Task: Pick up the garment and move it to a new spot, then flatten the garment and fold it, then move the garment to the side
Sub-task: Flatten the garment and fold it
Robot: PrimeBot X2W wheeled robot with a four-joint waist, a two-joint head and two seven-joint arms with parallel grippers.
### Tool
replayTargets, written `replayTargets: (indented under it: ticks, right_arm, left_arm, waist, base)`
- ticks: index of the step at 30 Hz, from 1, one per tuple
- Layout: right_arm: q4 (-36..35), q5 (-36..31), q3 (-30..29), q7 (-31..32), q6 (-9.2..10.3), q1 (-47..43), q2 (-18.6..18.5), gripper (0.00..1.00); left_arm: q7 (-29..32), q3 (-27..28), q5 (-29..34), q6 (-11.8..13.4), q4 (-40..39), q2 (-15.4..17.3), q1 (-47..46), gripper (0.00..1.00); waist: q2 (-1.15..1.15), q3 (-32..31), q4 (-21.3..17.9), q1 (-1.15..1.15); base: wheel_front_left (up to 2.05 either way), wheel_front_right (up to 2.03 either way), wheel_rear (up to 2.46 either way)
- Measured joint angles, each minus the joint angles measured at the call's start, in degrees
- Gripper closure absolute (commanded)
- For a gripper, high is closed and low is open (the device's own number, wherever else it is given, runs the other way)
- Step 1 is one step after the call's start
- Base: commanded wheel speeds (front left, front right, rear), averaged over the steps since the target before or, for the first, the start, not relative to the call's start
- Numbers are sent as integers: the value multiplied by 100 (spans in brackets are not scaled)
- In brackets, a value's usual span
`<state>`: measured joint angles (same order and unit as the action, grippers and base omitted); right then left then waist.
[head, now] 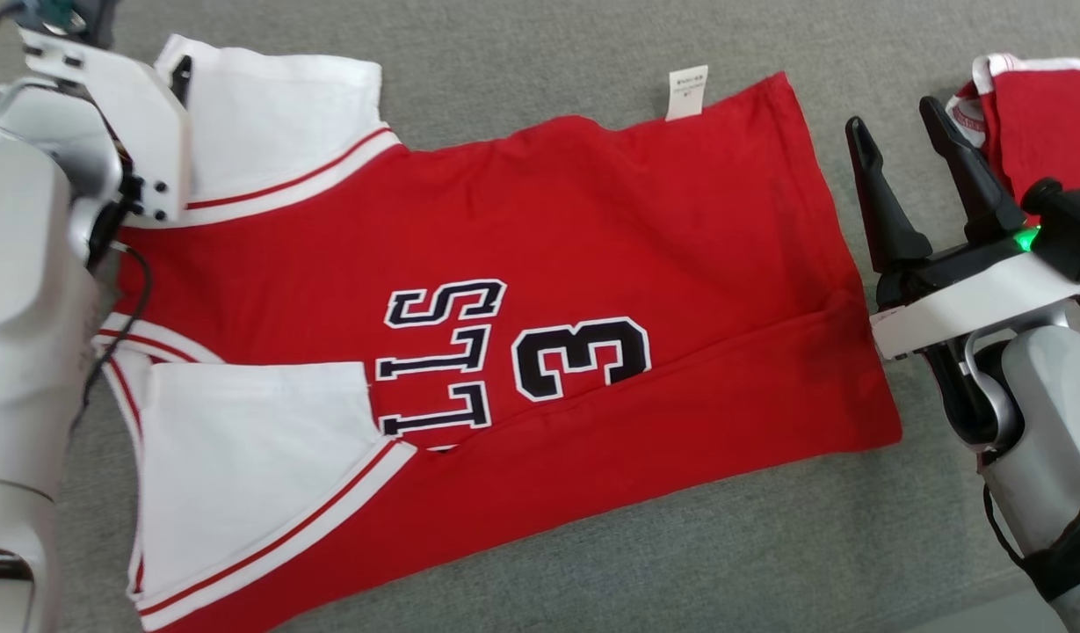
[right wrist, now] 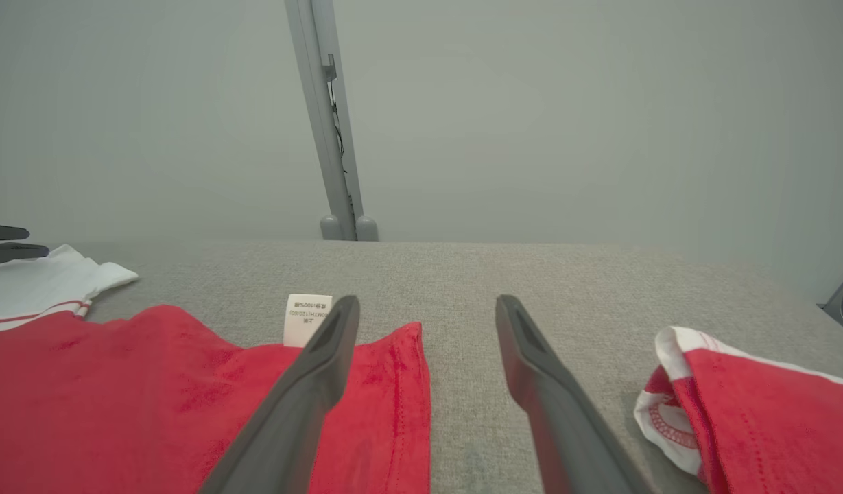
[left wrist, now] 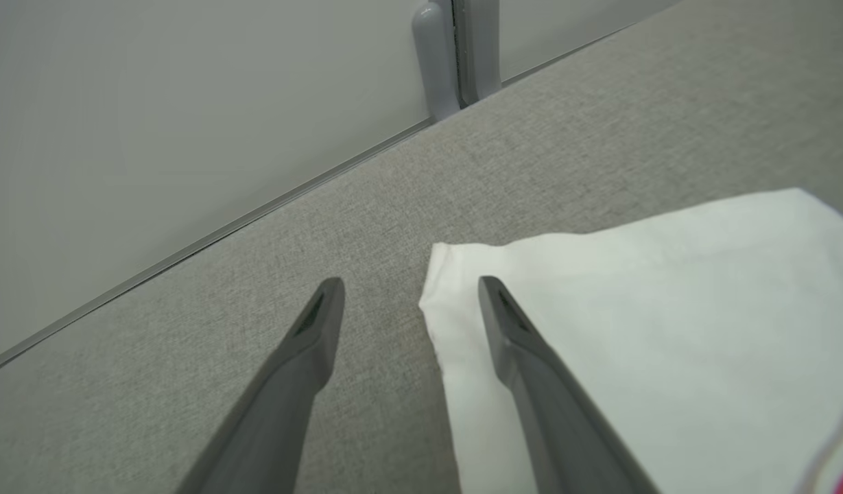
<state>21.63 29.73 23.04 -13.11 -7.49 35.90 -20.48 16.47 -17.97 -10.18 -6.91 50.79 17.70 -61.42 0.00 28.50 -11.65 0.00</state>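
Garment [head: 592, 264] lies flattened on desk [head: 768, 545], near long side apparently folded over once; further folds and the move aside remain. Left tool [left wrist: 411, 288] is wide open and empty, straddling the white sleeve [left wrist: 634, 309] edge. Right tool [head: 894, 119] is wide open and empty, just beside the garment's end.

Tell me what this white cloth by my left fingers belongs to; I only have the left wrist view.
Observer: It is a white sleeve of a red jersey lying on the grey surface.
Operator: Where is the right gripper?
Observer: The right gripper is open at the jersey's hem end, holding nothing.
Operator: Anything else nearby?
Observer: A second red garment lies to its right, apart from the jersey.
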Motion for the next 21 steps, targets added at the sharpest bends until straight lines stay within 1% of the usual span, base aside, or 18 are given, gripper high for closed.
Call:
replayTargets:
  ticks: [5,13,14,15,16,18,21]
  right_arm:
    - [192,98,79,-92,0,148,-32,0]
    - [368,188,114,-158,0,219,-45,0]
    - [381,193,115,-159,0,229,-45,0]
    - [389,194,115,-160,0,232,-48,0]
    - [403,198,112,-162,0,232,-56,0]
    - [447,202,80,-169,0,239,-90,0]
    - [492,207,100,-172,0,309,-185,0]
  left_arm:
    - [486,-249,-114,-42,240,141,-403,0]
    - [871,-861,-602,-44,298,280,-595,0]
    - [926,-916,-681,-43,299,285,-597,13]
    - [985,-981,-780,-41,292,286,-598,55]
    - [1006,-1044,-870,-41,264,286,-597,100]
    - [947,-1105,-1077,-46,193,264,-587,100]
    - [669,-1073,-1311,-55,131,205,-563,100]
  waist:
    - [0,201,-204,0]
    - [0,268,-263,0]
    - [0,267,-261,0]
    - [0,264,-254,0]
    - [0,260,-242,0]
    - [0,253,-200,0]
    - [0,229,-96,0]
  base:
    - [0,0,0]
    - [0,0,0]
    - [0,0,0]
    - [0,0,0]
    - [0,0,0]
    - [0,0,0]
    - [0,0,0]
